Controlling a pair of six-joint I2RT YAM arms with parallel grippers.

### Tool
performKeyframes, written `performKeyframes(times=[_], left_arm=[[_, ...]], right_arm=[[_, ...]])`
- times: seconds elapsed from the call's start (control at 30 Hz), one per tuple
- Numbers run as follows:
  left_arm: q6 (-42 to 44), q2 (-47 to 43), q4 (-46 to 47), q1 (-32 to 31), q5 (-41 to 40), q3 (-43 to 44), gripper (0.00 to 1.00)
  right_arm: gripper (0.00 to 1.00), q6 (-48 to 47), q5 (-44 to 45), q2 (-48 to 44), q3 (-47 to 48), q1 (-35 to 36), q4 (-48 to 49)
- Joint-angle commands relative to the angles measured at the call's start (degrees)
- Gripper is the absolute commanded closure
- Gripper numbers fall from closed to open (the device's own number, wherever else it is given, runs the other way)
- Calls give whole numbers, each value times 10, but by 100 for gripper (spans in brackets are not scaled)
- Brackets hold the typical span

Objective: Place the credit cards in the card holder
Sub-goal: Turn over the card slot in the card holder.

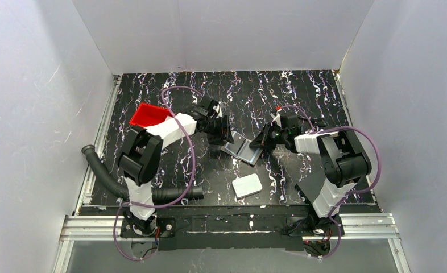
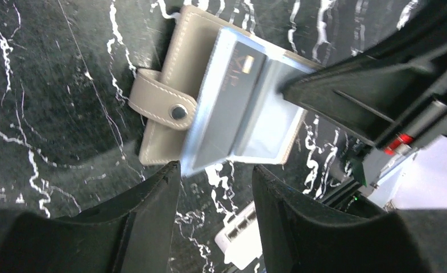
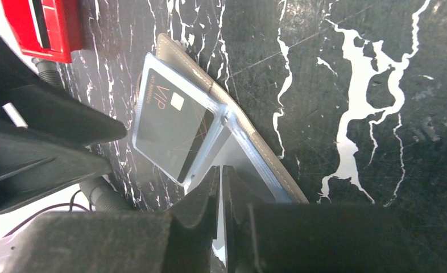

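Note:
The card holder [image 1: 241, 150] lies open on the black marbled table between my two grippers. In the left wrist view it is a beige pouch [image 2: 164, 122] with a snap strap and clear plastic sleeves [image 2: 249, 131]. A dark credit card [image 3: 173, 128] marked VIP sits inside one sleeve. My right gripper [image 3: 221, 170] is shut with its tips at the right-hand clear sleeve [image 3: 249, 170], which lies flat. My left gripper [image 2: 215, 173] stands open just short of the sleeves' near corner, with nothing between its fingers. In the top view, the left gripper [image 1: 224, 135] and right gripper [image 1: 262, 142] flank the holder.
A red open tray [image 1: 150, 115] sits at the back left behind the left arm. A thick white rounded slab [image 1: 247, 185] lies near the front, below the holder. A black corrugated hose [image 1: 113, 182] runs along the front left.

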Motion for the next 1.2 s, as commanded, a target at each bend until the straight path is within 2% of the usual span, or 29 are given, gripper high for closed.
performKeyframes(times=[0.0,0.13,0.37,0.5,0.67,0.83,1.17], left_arm=[[-3,32,-19,1,0,32,52],[-15,45,11,-5,39,36,52],[-53,15,77,-31,75,20,64],[-56,5,82,-39,74,16,64],[-55,-3,84,-40,68,4,62],[-30,15,29,-40,31,25,62],[34,29,-47,-81,-53,84,48]], right_arm=[[88,-18,1,9,1,1,19],[90,-18,-6,20,0,1,27],[90,-15,-8,6,-6,1,27],[87,-18,-6,-6,-3,1,11],[81,-21,-1,-24,-3,1,-3],[80,-16,-9,-29,1,1,-1],[80,-5,-21,-32,3,1,4]])
